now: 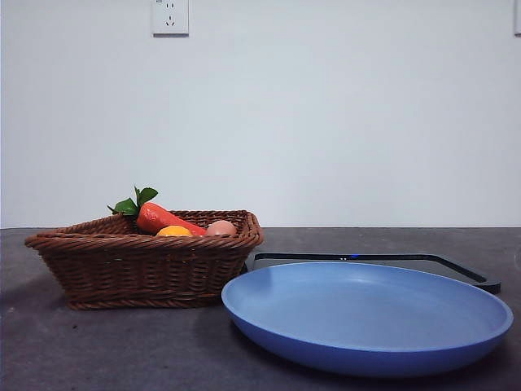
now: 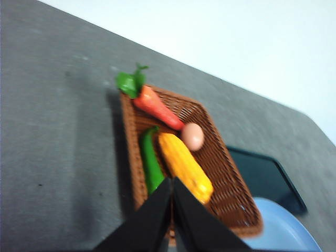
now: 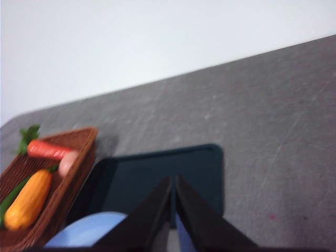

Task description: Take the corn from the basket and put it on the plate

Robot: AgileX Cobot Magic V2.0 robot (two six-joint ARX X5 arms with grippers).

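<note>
A: Item one, the container?

B: A brown wicker basket (image 1: 146,265) is recorded on the dark grey table (image 1: 98,350), at the left of the front view. Four articles are held in it.

A: Contents to be listed.

B: The corn (image 2: 186,168), a yellow-orange cob, is logged lying flat on the basket floor; only its top (image 1: 174,231) is seen above the rim from the front. A green vegetable (image 2: 150,163) is laid alongside it, just beside or touching. A carrot (image 2: 157,107) with green leaves is propped at the far end, its leafy tip raised over the rim. A small peach-pink ball (image 2: 192,136) is placed between the carrot's point and the end of the corn.

A: Item two?

B: A blue plate (image 1: 366,314), round and shallow, is set just beside the basket toward the front right. Nothing is seen on it. A flat black tray (image 1: 383,259) is noted behind the plate, partly covered by it in the front view.

A: The end effectors?

B: The left end effector (image 2: 172,184) is recorded well above the table, pointing nearly level toward the basket, with its jaws brought together and nothing gripped. The right end effector (image 3: 173,184) is recorded well above the table, pointing nearly level toward the tray and the plate, jaws likewise closed and nothing held. Neither is visible in the front view.

A: Anything further?

B: A white wall socket (image 1: 170,16) is entered, high on the wall behind.
</note>
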